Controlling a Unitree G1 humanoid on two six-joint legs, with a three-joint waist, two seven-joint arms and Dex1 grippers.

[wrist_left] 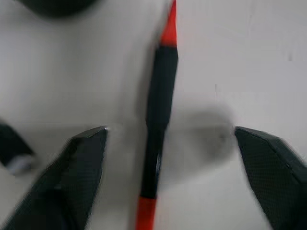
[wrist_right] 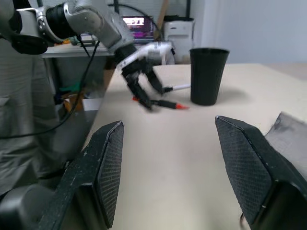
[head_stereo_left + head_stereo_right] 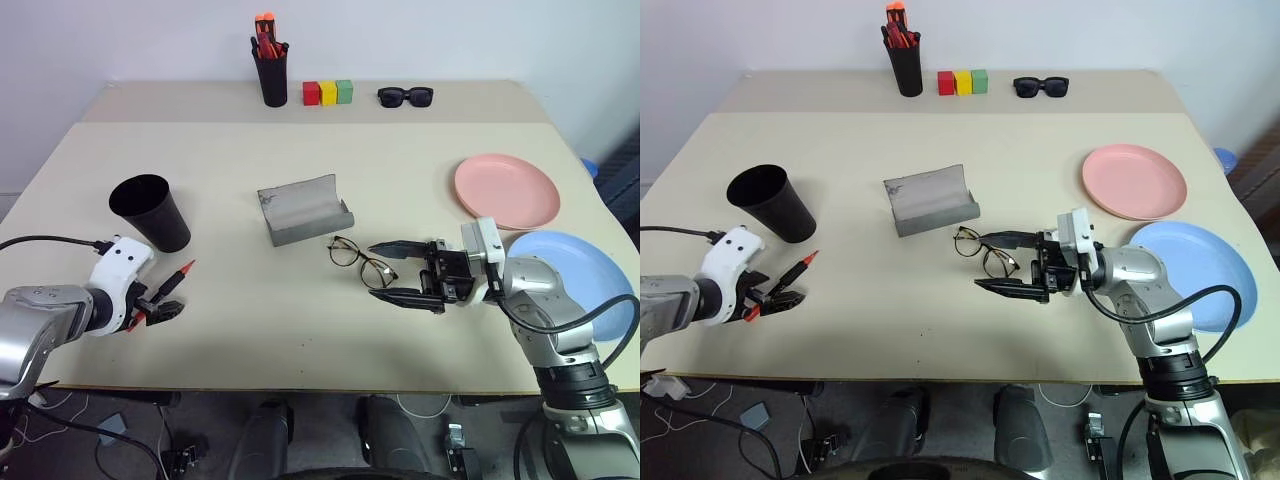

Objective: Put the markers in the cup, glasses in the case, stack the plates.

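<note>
A dark marker with a red tip (image 3: 172, 281) lies on the table in front of the black cup (image 3: 150, 210). My left gripper (image 3: 158, 306) is open and straddles it; in the left wrist view the marker (image 1: 157, 129) lies between the spread fingers, touching neither. A white marker (image 2: 178, 87) lies beside the cup (image 2: 207, 75). The wire-rimmed glasses (image 3: 352, 258) rest in front of the open grey case (image 3: 303, 210). My right gripper (image 3: 378, 270) is open, level, with its fingertips well above the table. The pink plate (image 3: 505, 190) and the blue plate (image 3: 580, 275) lie apart on the right.
At the back of the table stand a narrow black cup of orange-red markers (image 3: 271, 70), three coloured blocks (image 3: 328, 93) and dark sunglasses (image 3: 405, 96). The table's front edge (image 3: 300, 385) runs just below both grippers.
</note>
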